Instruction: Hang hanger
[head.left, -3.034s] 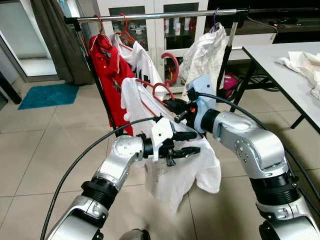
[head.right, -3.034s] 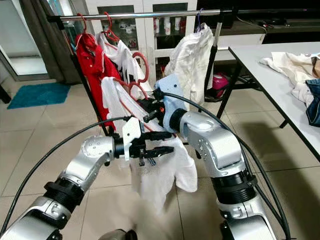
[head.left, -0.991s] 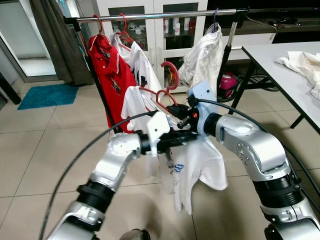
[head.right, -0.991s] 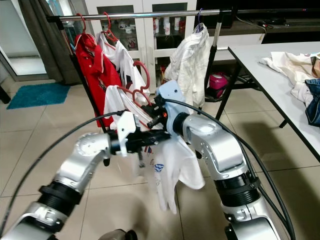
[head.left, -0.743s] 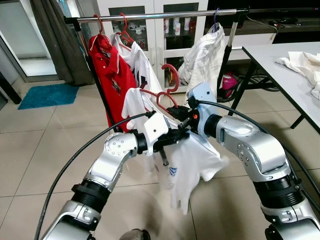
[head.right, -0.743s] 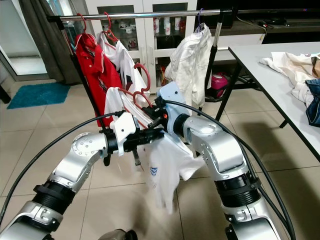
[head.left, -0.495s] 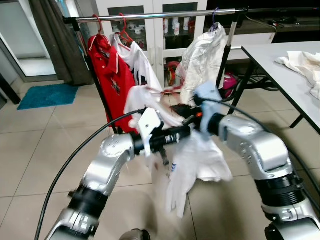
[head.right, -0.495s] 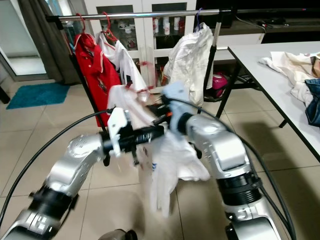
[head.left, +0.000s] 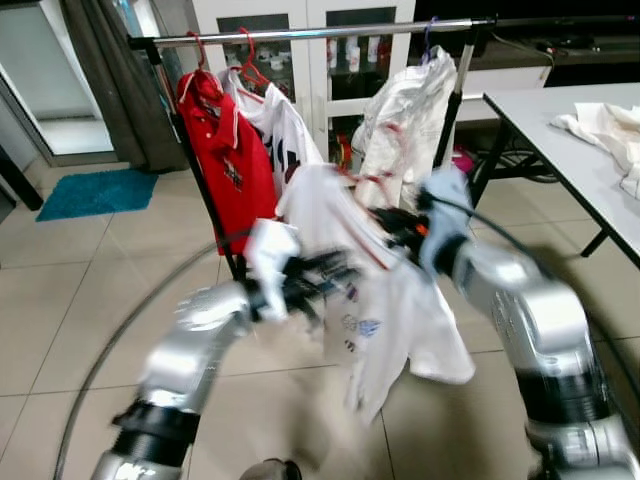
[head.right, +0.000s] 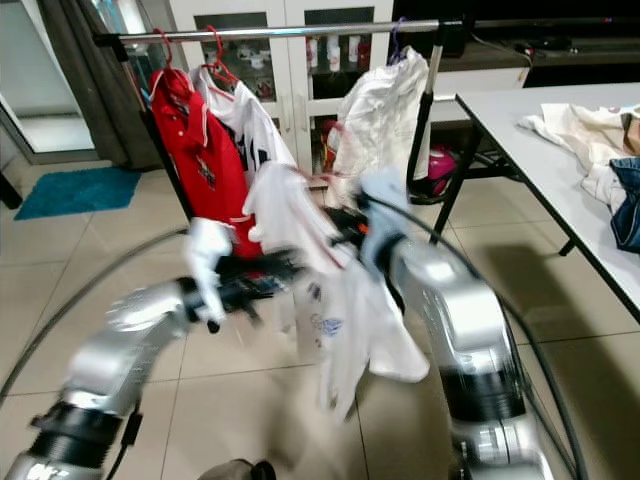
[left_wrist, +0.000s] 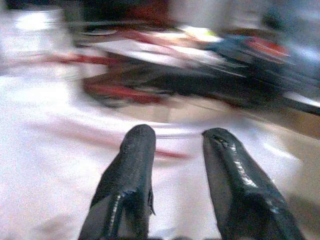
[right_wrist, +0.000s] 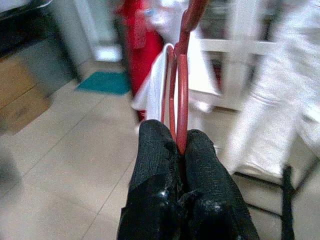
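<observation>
A red hanger carries a white T-shirt with a small blue print. My right gripper is shut on the hanger's sloping shoulder and holds it up in front of the clothes rail; the same gripper shows blurred in the eye views. The hanger's hook is below the rail, near the white jacket. My left gripper is open, its fingers apart over white cloth with nothing pinched; it sits just left of the hanging T-shirt.
On the rail hang a red polo shirt, a white shirt on red hangers, and the white jacket at the right. A table with loose clothes stands to the right. A teal mat lies on the tiled floor at the left.
My right arm has moved the hanger and T-shirt down and to the right, closer to the rail. My left arm has swung back to the left. Both arms are blurred by motion.
</observation>
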